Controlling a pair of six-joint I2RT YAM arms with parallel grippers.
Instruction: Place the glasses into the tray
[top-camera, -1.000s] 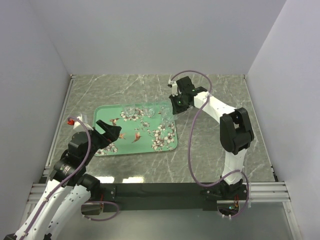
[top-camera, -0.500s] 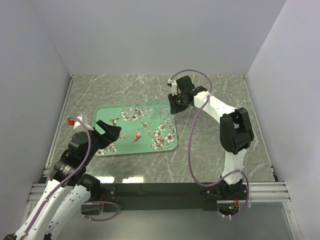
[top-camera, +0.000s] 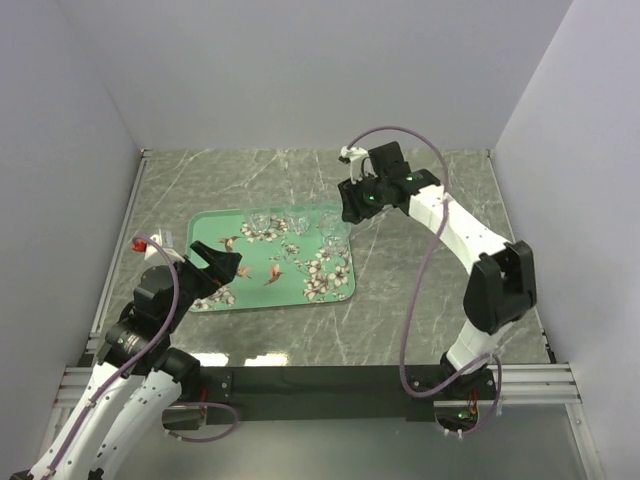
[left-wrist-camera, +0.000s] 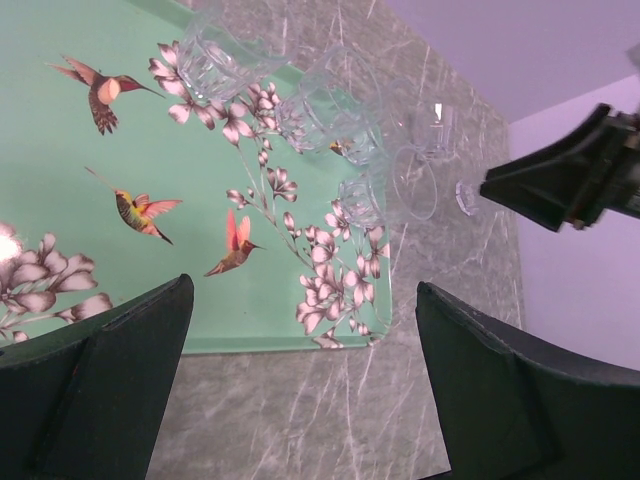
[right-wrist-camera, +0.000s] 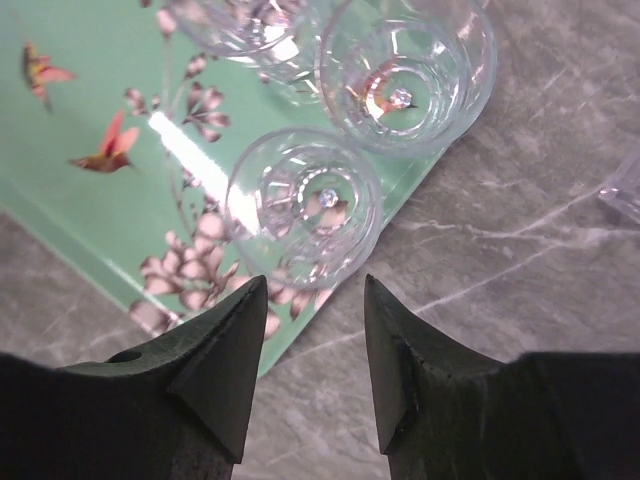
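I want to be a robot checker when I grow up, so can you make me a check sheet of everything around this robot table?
Surface: grey marble table, no spills seen.
Job's things: green tray; glasses bunched at its far edge; one more clear bit sits off the tray, on the table.
Clutter: nothing seen.
Grippers: left gripper open, empty, over the tray; right gripper open, empty, above the glasses at the tray's corner.
Cables: purple cables loop clear of the glasses.
Surroundings: plain walls on three sides.
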